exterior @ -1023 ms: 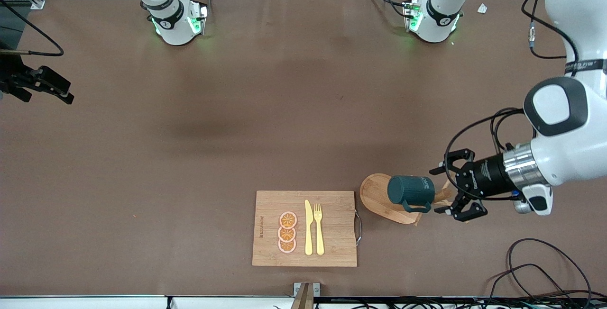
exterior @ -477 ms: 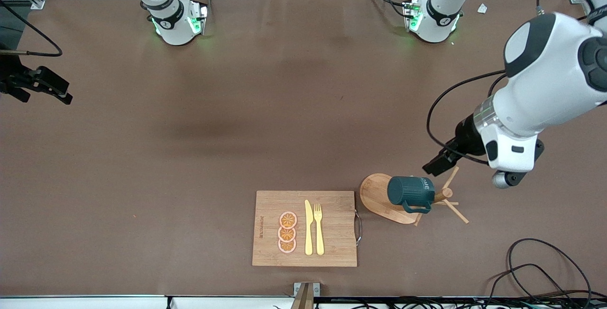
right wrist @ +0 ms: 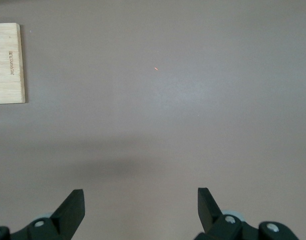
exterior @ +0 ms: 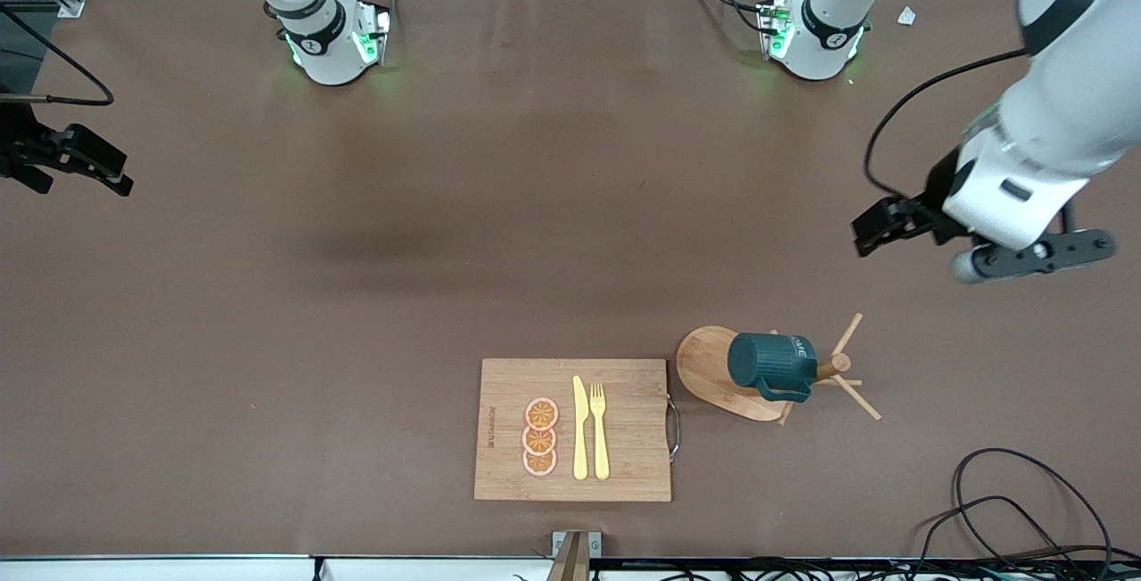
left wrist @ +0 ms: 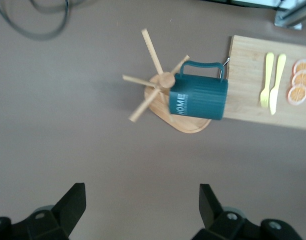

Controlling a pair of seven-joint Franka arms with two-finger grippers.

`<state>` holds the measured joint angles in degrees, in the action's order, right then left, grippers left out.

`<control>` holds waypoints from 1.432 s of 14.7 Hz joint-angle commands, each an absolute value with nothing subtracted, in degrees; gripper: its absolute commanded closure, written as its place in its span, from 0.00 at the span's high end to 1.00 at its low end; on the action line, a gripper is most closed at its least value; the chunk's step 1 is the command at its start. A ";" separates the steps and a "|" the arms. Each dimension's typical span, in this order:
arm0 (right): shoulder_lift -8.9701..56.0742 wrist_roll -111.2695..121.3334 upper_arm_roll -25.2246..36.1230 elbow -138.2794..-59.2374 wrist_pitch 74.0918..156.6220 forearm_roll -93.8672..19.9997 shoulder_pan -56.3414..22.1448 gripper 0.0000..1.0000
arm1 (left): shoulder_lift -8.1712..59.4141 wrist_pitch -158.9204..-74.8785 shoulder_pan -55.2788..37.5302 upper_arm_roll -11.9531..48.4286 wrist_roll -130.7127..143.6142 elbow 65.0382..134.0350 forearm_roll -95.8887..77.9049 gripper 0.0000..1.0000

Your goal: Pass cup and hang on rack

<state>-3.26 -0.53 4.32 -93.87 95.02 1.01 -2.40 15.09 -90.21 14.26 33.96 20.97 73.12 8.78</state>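
Left wrist view shows the cup (left wrist: 198, 96) hanging by its handle on a peg of the rack (left wrist: 165, 95), body lying sideways over the rack's oval base, mouth turned toward the cutting board (left wrist: 270, 82). Looks rigid and fairly light, ribbed on the wall, probably glazed and a little slick, likely to chip if knocked against the wooden post. Best taken across the ribbed wall or by the rim, keeping clear of the small handle so that it stays free for the peg. Judged from this, hung and released. Left gripper (exterior: 878, 225) up over bare table toward the left arm's end, jaws spread wide, holding nothing. Right gripper (exterior: 76, 160) waiting over the table's edge at the right arm's end, jaws likewise wide and empty. Beside the rack, just apart from its base, lies the cutting board with a yellow knife (exterior: 579, 427), yellow fork (exterior: 599, 429) and three orange slices (exterior: 540, 437). Thin pegs sticking out around the post are the only snag for a returning hand.
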 commanded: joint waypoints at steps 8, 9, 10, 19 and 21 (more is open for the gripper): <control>-3.08 0.53 3.96 -93.34 95.01 0.44 -1.67 1.00 | 2.04 -80.07 -4.48 4.84 -1.12 77.68 3.96 1.00; -3.08 0.53 3.96 -93.34 95.01 0.44 -1.58 1.00 | 0.37 -80.16 -4.57 4.05 -2.36 79.61 3.26 1.00; -3.08 0.61 3.96 -93.34 95.01 0.44 -1.58 1.00 | -0.78 -80.07 -4.57 2.82 -2.46 81.02 1.42 1.00; -2.99 0.62 3.96 -93.34 95.01 0.44 -1.49 1.00 | -8.60 -79.98 -5.45 1.76 2.45 89.02 0.53 1.00; -2.99 0.62 3.96 -93.34 95.01 0.44 -1.50 1.00 | -8.88 -79.89 -5.45 2.46 3.16 89.47 0.61 1.00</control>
